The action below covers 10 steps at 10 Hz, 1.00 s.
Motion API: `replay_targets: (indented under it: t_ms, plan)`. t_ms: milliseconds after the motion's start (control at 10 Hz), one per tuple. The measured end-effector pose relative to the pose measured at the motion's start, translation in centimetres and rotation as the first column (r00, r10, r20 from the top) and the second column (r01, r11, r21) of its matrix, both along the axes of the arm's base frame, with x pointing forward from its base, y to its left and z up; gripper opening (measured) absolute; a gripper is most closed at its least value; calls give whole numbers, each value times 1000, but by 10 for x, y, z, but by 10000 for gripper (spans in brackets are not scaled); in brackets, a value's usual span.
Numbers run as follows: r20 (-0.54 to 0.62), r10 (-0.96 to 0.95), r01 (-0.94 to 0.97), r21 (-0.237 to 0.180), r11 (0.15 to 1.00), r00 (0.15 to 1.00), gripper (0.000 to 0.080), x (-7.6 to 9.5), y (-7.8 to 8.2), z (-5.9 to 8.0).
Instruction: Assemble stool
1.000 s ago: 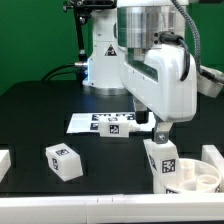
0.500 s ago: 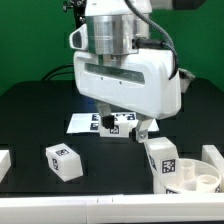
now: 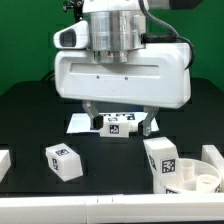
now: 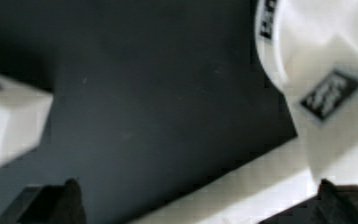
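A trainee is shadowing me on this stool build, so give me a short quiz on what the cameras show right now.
1. True or false: the claw is holding a part.
2. The lone leg at the exterior view's left lies: A) on the table, B) on top of another part, C) between the claw's fingers.
3. What stands against the seat disc on its exterior-view left side?
Key: 1 false, it is open and empty. 2 A. 3 The upright leg.
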<state>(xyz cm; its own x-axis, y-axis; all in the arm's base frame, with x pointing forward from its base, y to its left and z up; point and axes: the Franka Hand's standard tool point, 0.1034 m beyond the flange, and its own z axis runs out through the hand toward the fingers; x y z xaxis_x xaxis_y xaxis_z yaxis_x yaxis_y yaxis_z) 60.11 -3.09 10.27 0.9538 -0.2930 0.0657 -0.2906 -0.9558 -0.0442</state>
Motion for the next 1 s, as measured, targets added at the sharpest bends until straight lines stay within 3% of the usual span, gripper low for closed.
replay_targets:
  t_ms: [100,300,700,900,1000]
  plan:
    - [-5,152,-152,-18,988,988,649,-3,-13,-7]
    - [-7,307,-307,-33,951,952,649,-5,-34,-8]
    - [-30,545,-546,-57,836,838,649,-8,-42,-10]
    - [-62,575,-577,-43,815,816,649,-15,-62,-22]
    - [-73,597,-601,-59,797,799,649,-10,-68,-21]
